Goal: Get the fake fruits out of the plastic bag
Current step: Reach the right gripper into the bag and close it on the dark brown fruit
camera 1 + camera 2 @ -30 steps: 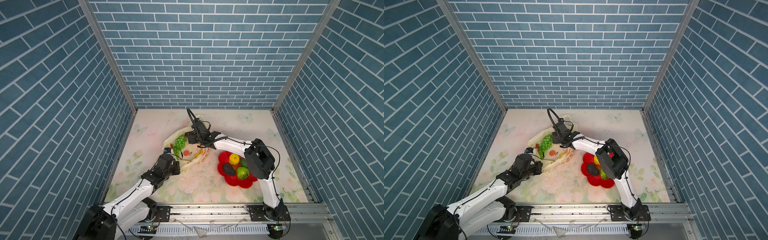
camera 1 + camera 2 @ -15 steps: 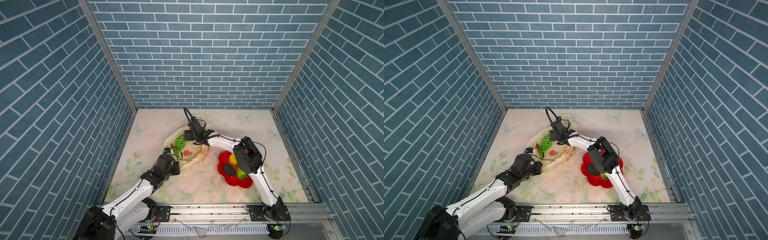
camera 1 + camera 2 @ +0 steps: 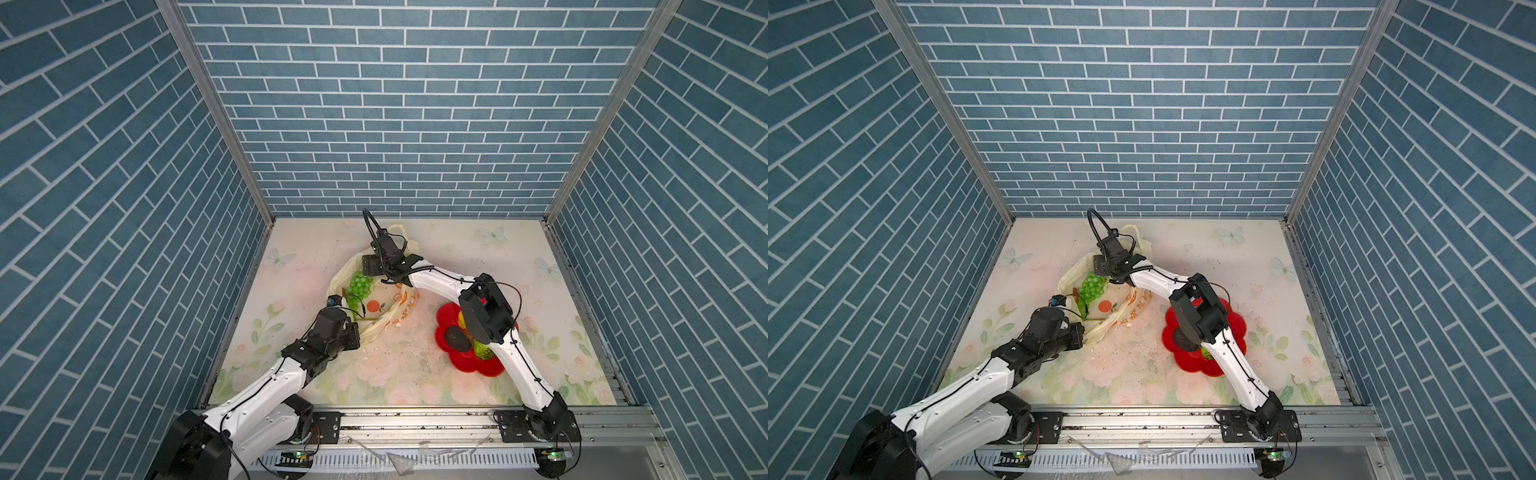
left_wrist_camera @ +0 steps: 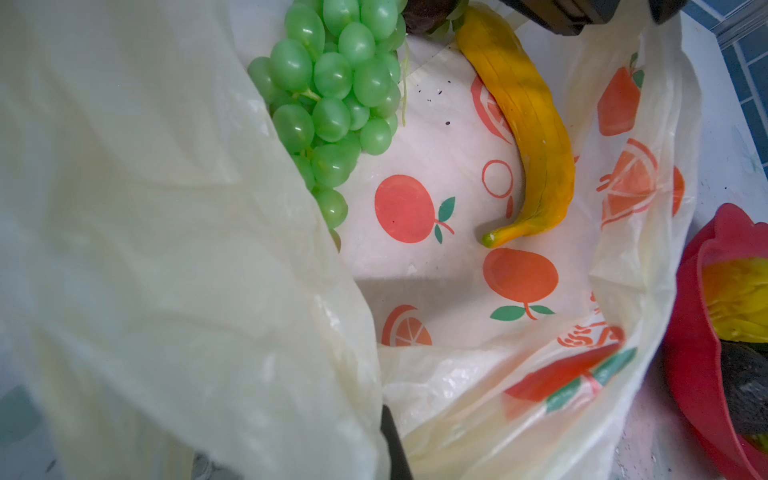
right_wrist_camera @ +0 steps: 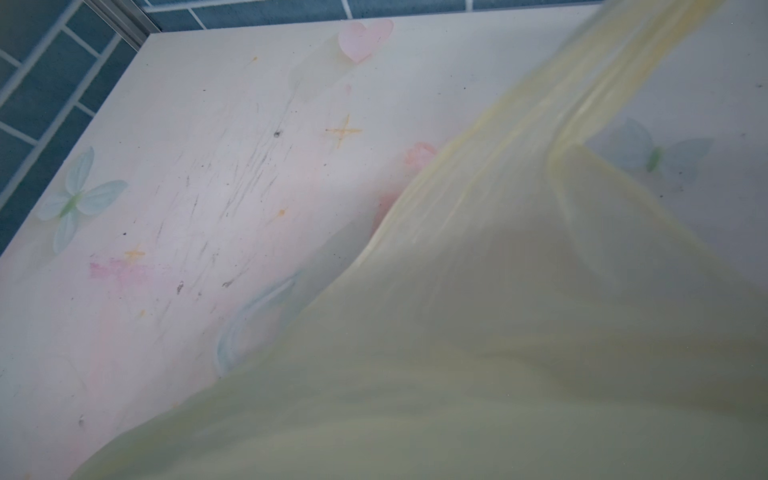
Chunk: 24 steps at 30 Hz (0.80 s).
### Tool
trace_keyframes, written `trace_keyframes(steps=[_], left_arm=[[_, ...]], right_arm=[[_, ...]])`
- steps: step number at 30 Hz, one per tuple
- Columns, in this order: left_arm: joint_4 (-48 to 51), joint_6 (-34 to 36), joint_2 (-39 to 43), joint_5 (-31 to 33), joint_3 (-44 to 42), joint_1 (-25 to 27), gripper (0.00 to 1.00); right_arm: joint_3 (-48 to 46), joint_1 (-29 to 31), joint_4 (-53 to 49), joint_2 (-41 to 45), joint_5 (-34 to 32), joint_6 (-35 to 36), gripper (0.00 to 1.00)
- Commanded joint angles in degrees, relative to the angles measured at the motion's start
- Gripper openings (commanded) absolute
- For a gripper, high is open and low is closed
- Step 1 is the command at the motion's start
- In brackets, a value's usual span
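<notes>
The left jaws were shut on the plastic bag, seemingly holding its mouth open around the grape bunch and banana; the right jaws' state I couldn't tell.

Red flower plate on floral mat, R side; blue brick walls.

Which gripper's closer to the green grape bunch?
Right. The right gripper sits right by the grape bunch, at the far side of the bag; the left gripper is farther, clamped on its near edge.
</notes>
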<state>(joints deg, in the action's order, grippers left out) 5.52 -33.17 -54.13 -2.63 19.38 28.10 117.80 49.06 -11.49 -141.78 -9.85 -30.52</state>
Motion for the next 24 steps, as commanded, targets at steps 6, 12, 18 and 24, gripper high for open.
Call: trace_keyframes(steps=[6, 12, 18, 24], left_arm=[[0.94, 0.59, 0.27, 0.83, 1.08, 0.34, 0.00], [0.72, 0.57, -0.16, 0.77, 1.18, 0.29, 0.00], [1.46, 0.54, 0.64, 1.31, 1.01, 0.30, 0.00], [1.81, 0.56, 1.35, 1.77, 0.83, 0.33, 0.00]], right_arm=[[5.58, -0.31, -4.61, -3.57, -2.29, 0.85, 0.90], [7.08, -0.23, -4.44, -4.87, -1.51, 1.85, 0.85], [9.62, -0.21, -6.01, -6.91, -1.95, 3.06, 0.82], [9.88, -0.24, -6.00, -6.85, -1.05, 3.10, 0.77]])
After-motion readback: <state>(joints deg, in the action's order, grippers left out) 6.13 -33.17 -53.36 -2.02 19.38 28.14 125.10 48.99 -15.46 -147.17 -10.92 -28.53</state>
